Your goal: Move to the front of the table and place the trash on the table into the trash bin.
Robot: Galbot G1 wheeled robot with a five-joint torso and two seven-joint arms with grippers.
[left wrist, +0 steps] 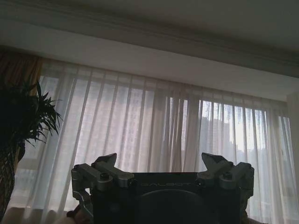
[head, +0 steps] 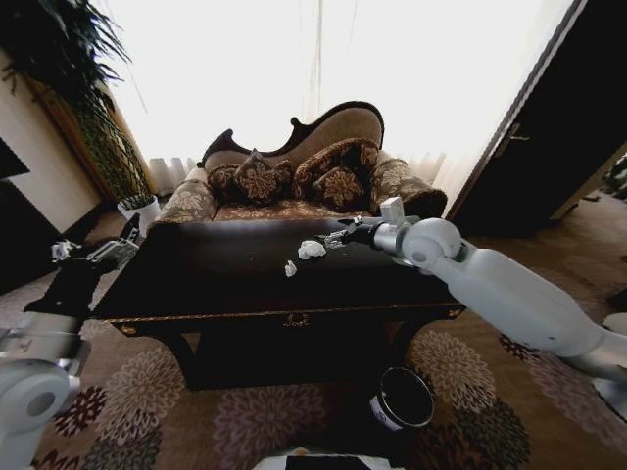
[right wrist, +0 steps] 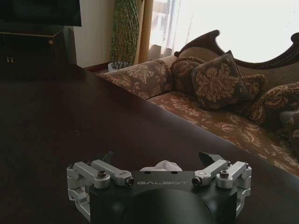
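Observation:
The dark glossy table [head: 216, 294] stands in front of me. On its top lie pieces of trash: a crumpled white tissue wad [head: 312, 249] and a smaller white paper scrap [head: 290, 268]. My right gripper [head: 340, 235] reaches over the table's far right part, just right of the wad. In the right wrist view this gripper [right wrist: 157, 158] is open, and the wad [right wrist: 161, 165] lies low between its fingers. Off the table's left end my left gripper [head: 96, 253] is raised; it [left wrist: 160, 161] is open and holds nothing. The black trash bin [head: 404, 398] stands on the carpet at the table's front right.
A patterned sofa [head: 294, 186] with cushions stands behind the table. At the far left are a tall plant [head: 69, 88] and a white pot [head: 137, 208]. A dark door [head: 549, 137] is at the right. Floral carpet [head: 176, 411] covers the floor.

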